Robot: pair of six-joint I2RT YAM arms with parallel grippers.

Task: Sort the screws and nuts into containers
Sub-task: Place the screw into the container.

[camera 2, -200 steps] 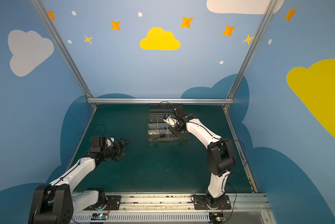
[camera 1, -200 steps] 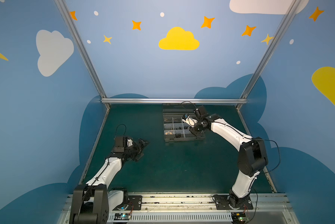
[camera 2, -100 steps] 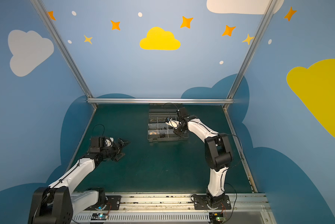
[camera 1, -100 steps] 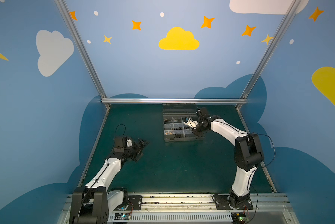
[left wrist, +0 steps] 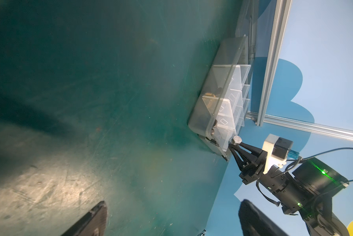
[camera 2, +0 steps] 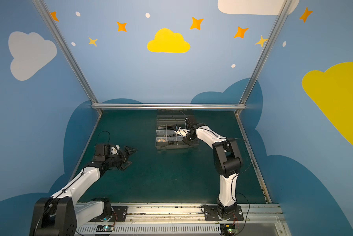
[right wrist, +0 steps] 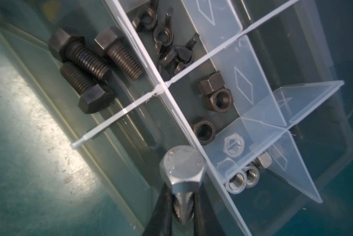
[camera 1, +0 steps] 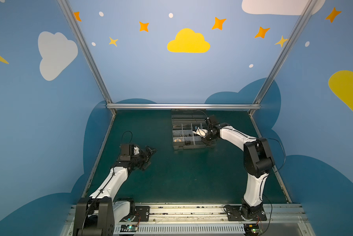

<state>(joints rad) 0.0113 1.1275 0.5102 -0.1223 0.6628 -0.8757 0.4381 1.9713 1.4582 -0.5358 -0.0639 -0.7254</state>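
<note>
Green mat (camera 1: 171, 177) covers the cell floor, and the piece I care about is at its far side: a silver bolt (right wrist: 182, 166), hex head out beyond the fingertips, with the right gripper (right wrist: 182, 196) clamped tight on its shank just under the head. In the right wrist view the head hangs over the outer row of the organiser box (camera 1: 183, 147), hard up against a long divider (right wrist: 183, 122) — I cannot tell whether metal touches plastic there. The neighbouring compartment in that row holds three black bolts (right wrist: 89, 71). Across the divider, separate compartments hold wing nuts (right wrist: 165, 47), dark hex nuts (right wrist: 214, 96) and silver nuts (right wrist: 243, 179).

From the left wrist camera the bolt (left wrist: 237, 140) sits about level with the rim at one corner of the box (left wrist: 200, 114), so the margin over that edge looks thin.

In both top views the box lies near the back rail (camera 1: 183, 106), its clear lid (camera 1: 188, 115) folded open toward that rail. The right gripper (camera 2: 186, 139) reaches in over the side nearest its own arm.

A broad stretch of mat (camera 2: 161, 177) separates the box (camera 2: 171, 146) from the left gripper (camera 1: 149, 157) — jaws spread wide, holding nothing, above the mat near its left edge. Its fingers (left wrist: 89, 220) frame the left wrist view.
</note>
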